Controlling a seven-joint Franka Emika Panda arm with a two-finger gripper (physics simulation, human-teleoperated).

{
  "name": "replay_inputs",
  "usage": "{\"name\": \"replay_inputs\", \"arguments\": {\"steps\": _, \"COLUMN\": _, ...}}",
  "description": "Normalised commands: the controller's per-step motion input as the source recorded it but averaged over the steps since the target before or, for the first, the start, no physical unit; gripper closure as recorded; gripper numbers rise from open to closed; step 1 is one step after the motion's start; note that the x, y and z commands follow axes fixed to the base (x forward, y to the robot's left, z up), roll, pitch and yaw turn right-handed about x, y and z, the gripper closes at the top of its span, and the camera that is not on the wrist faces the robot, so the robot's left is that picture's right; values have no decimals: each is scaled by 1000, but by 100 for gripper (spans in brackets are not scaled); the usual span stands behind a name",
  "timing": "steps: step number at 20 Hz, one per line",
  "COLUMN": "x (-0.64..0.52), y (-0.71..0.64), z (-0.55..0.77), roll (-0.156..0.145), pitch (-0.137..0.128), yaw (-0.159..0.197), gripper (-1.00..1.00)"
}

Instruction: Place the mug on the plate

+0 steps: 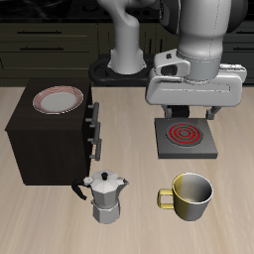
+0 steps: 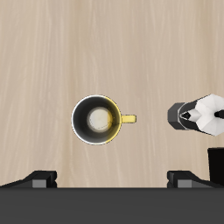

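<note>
glossy yellow-olive mug (image 1: 191,195), loop handle, pale inside

The wooden table (image 1: 40,223) carries the mug (image 1: 191,195), moka pot (image 1: 106,196), burner (image 1: 187,137) and cabinet (image 1: 50,144).

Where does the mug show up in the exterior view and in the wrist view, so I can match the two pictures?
Exterior view: the mug stands near the table's front edge, in front of the burner, handle pointing toward the moka pot.
Wrist view: the mug is seen from straight above, on bare wood.
Shared landmark: the moka pot, beside the mug on its handle side in both.
</note>
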Motion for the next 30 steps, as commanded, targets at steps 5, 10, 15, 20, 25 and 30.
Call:
{"name": "replay_inputs", "arguments": {"steps": 5, "x": 64, "y": 75, "z": -76, "roll": 17, "pitch": -12, "yaw": -20, "gripper": -100}}
{"name": "replay_inputs", "arguments": {"steps": 10, "x": 0, "y": -3, "z": -265, "roll": 3, "pitch": -10, "yaw": 2, "gripper": -100}}
{"name": "replay_inputs", "arguments": {"steps": 15, "x": 45, "y": -116, "z": -203, "roll": -7, "pitch": -44, "yaw": -1, "gripper": -100}}
{"name": "replay_inputs", "arguments": {"steps": 20, "x": 2, "y": -73, "z": -186, "roll": -11, "pitch": 13, "yaw": -16, "gripper": -100}}
{"name": "replay_inputs", "arguments": {"steps": 25, "x": 15, "y": -171, "z": -373, "roll": -10, "pitch": 15, "yaw": -19, "gripper": -100}}
{"name": "replay_inputs", "arguments": {"steps": 30, "x": -26, "y": -83, "z": -256, "roll": -9, "pitch": 12, "yaw": -21, "gripper": -100}}
